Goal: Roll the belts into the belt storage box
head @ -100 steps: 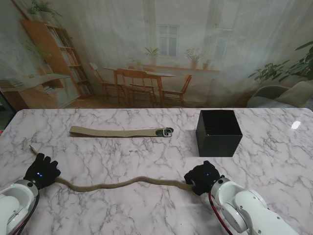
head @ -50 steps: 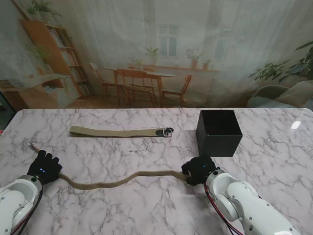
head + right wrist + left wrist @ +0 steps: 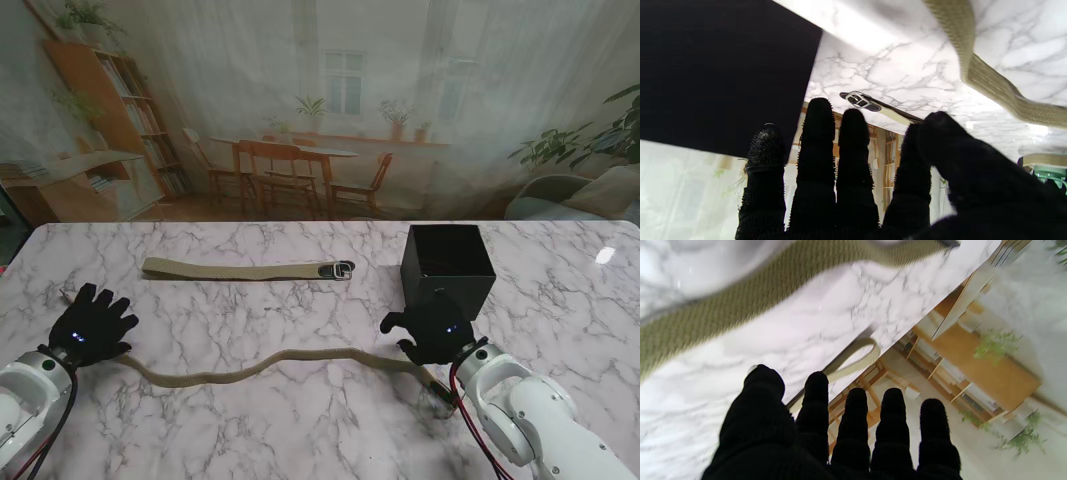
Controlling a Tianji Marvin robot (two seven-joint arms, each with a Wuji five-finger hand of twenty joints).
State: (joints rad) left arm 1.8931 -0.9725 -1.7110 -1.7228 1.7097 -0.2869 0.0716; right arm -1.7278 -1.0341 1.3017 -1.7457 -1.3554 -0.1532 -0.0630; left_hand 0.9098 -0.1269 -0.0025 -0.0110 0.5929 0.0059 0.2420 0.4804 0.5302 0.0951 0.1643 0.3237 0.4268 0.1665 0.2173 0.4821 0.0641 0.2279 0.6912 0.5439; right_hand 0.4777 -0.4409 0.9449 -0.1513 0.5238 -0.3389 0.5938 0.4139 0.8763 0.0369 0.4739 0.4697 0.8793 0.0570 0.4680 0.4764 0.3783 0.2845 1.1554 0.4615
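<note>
Two belts on the marble desk (image 3: 300, 420), both hands empty.
Left hand (image 3: 92, 327) and right hand (image 3: 430, 330) spread their fingers (image 3: 893, 420) over the wavy near belt (image 3: 270, 365); far belt (image 3: 245, 269) lies straight, left of the black box (image 3: 447, 270).

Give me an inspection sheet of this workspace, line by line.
Surface: white marble table, flat, dry as far as seen.
Job's things: near belt lies wavy between the hands, unrolled; far belt lies straight, buckle toward the box; black box upright, open on top, no belt seen inside.
Clutter: nothing seen.
Hands: left hand open, fingers spread, beside the near belt's left end; right hand open, in front of the box, over the belt's right end.
Cables: red and black wires run along both forearms; none on the table.
Surroundings: printed backdrop of a room behind the table.
</note>
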